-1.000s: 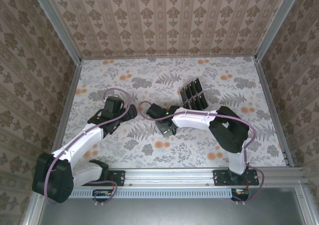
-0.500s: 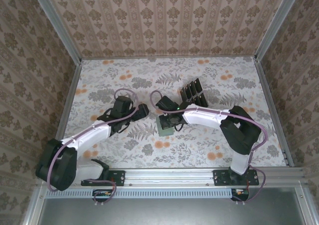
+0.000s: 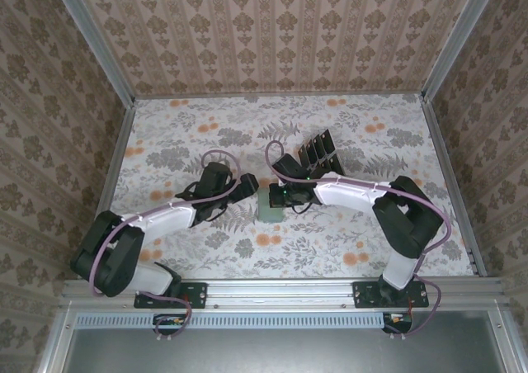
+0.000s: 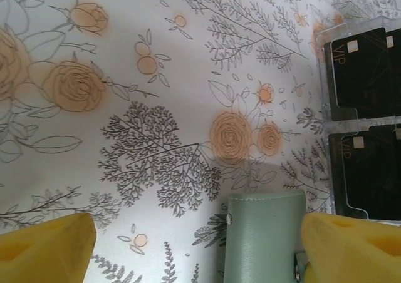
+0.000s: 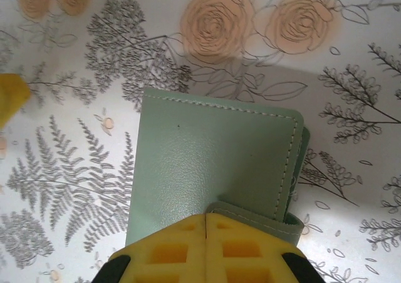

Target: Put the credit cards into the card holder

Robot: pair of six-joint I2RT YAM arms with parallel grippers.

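The closed grey-green card holder point(image 3: 269, 209) is held just above the floral table by my right gripper. In the right wrist view the card holder point(image 5: 213, 158) is flat, with its strap tab point(image 5: 266, 219) folded over the near edge. My right gripper point(image 5: 207, 223) is shut, its yellow pads pinching it. My left gripper point(image 4: 197, 228) is open. The card holder point(image 4: 263, 239) sits between its fingers, against the right finger point(image 4: 351, 245). Black credit cards point(image 4: 366, 76) stand in a clear rack point(image 3: 318, 153) behind.
The table is walled by patterned panels, with a metal rail along the near edge point(image 3: 280, 289). The card rack stands just right of and behind the wallet. Open floral tabletop point(image 3: 181, 134) lies to the back left and front point(image 3: 313, 249).
The left arm has reached right until its open fingers flank the wallet. The right gripper has turned almost in place and stays shut on the wallet, which shifted slightly away.
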